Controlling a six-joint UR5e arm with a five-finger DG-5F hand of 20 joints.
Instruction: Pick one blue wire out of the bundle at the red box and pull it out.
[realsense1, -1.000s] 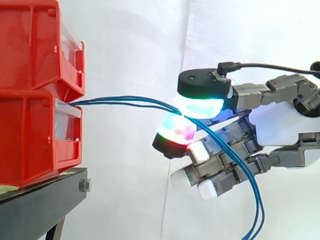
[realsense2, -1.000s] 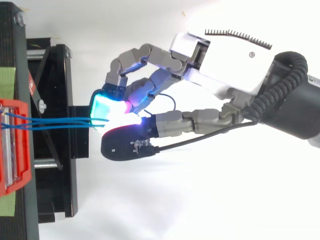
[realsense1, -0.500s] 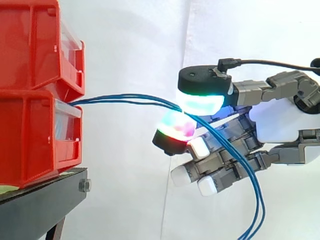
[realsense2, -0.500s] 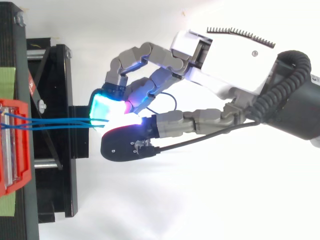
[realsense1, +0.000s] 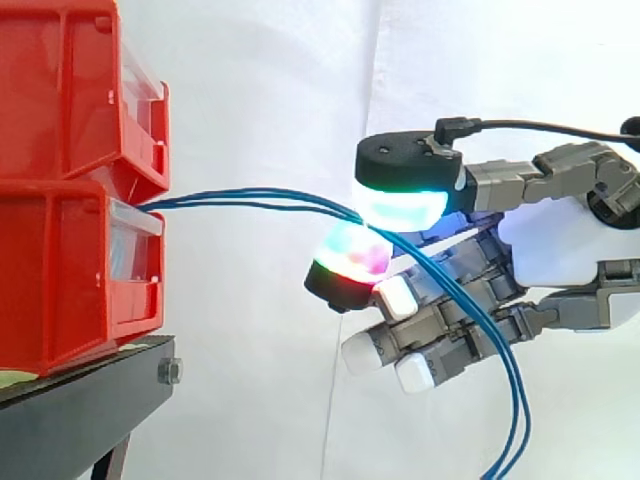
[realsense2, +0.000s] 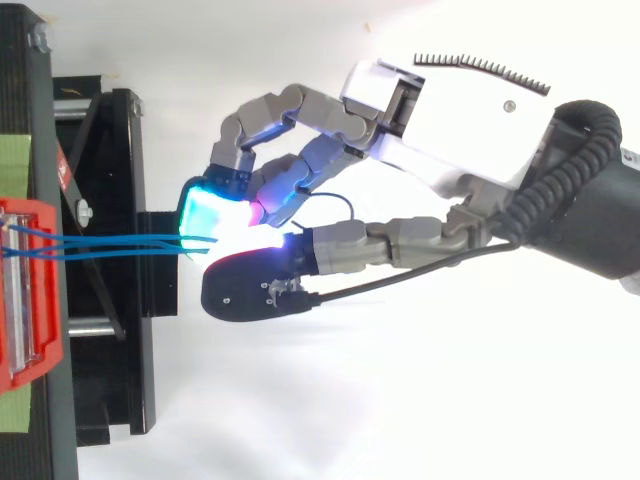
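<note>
Pinching is the step in hand: the hand (realsense1: 560, 250) has its fingertips (realsense1: 402, 208) closed on the blue wires (realsense1: 250, 198), which run from the lower red bin (realsense1: 60, 270) to the pads and then hang down. I cannot tell if only one is held; next comes, I think, a straight pull away from the bin. Neighbour wires may follow, while the black stand (realsense1: 80, 400) is well apart.

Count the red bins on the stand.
2. The upper red bin sits stacked on the lower red bin, which rests on the black stand at the side view's left edge. Others may be hidden past that edge.
</note>
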